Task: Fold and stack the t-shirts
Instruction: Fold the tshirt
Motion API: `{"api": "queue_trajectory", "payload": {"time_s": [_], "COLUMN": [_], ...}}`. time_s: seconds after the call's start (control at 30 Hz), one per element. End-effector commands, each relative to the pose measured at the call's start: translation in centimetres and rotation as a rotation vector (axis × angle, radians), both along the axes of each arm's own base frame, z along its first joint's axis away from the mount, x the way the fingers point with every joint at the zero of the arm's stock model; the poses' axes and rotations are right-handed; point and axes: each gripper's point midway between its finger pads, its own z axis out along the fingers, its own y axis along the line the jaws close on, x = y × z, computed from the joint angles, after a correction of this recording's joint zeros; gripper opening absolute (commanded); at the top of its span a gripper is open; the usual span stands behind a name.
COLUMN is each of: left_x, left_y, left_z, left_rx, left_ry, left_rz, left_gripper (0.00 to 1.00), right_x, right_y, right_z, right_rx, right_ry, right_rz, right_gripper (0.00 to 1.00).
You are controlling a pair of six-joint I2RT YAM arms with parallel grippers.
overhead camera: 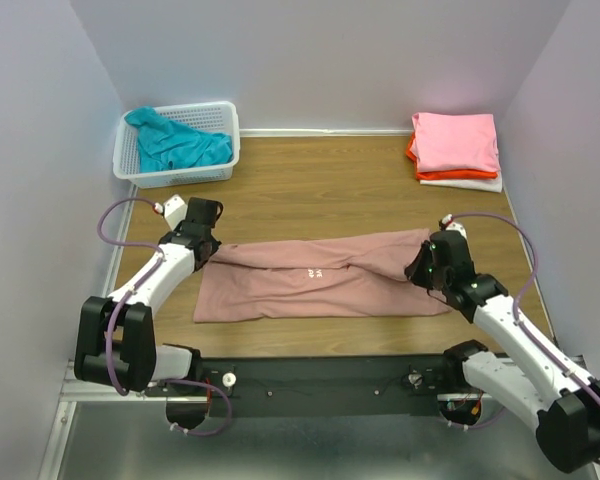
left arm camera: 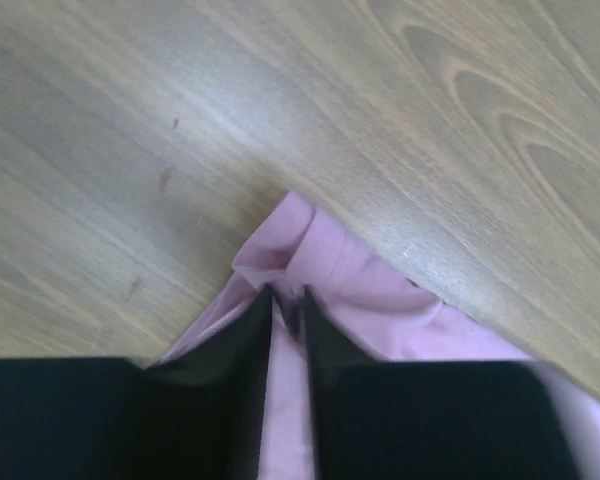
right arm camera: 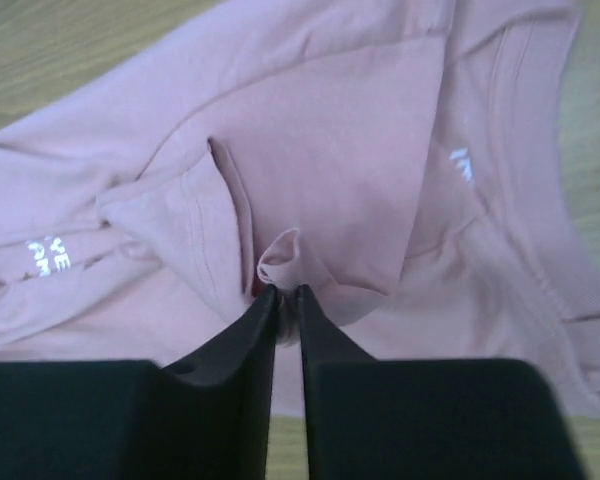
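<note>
The dusty-pink shirt lies spread across the middle of the table. It is doubled lengthwise into a long band, with its far edge rumpled and a little white print showing near the centre. It is narrowed but not yet a neat square, so I judge it to be partway through its fold, with the crosswise folds yet to come. At the shirt's left end sits the left claw, its tips right at a corner of the cloth. The jaws stand almost together with only a thin slit between them, and I cannot tell whether they pinch the fabric or merely rest on it. At the shirt's right end the right claw stands the same way, nearly closed, with a small pucker of cloth just at its tips. Here too I cannot tell whether the cloth is held. Beyond the shirt's right end, in the far corner, a finished pile waits: a bright pink shirt on an orange shirt on a white shirt. Beyond the shirt's left end, a teal shirt lies crumpled in a white basket, unfolded. So three shirts look done, one is in hand, and at least one is left.
</note>
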Motion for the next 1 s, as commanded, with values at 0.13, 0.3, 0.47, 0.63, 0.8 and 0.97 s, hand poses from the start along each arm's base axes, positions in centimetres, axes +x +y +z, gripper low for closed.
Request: {"api": "queue_trajectory", "payload": {"time_s": [0.13,0.3,0.47,0.63,0.8,0.97], "left_x": [-1.0,0.9,2.2,2.7,2.3,0.6], "left_y": [1.9,0.1,-3.5,-7.6,-8.7,-6.5], "left_z": [0.7,3.2,3.6,1.8,-1.9,-4.8], "left_rx": [0.066,-0.008,-0.084,-0.126,-0.111,-0.031], "left_ry": [0.029,-0.052,-0.087,-0.055,0.045,0.139], "left_rz": [0.100,0.024,-0.145,-0.292,-0.337,-0.277], "left_gripper": [0.98,0.98,0.98,0.98,0.98,0.98], "right_x": [-3.7,-2.4,-0.4,1.5,2.6,3.2], "right_y": [2.6,3.0,2.2,3.9,6.0,7.1], "right_z": [-0.2,3.3,3.0,1.4,-0.9,-1.5], "right_rx": [0.253,0.250,0.156,0.138,0.164,0.179], "right_ry": [0.037,-0.053,-0.019,0.063,0.123,0.121], "right_rz": [0.009,0.047,0.014,0.083,0.187,0.245], "right_gripper": [0.89,1.00,1.00,1.00,1.00,1.00]}}
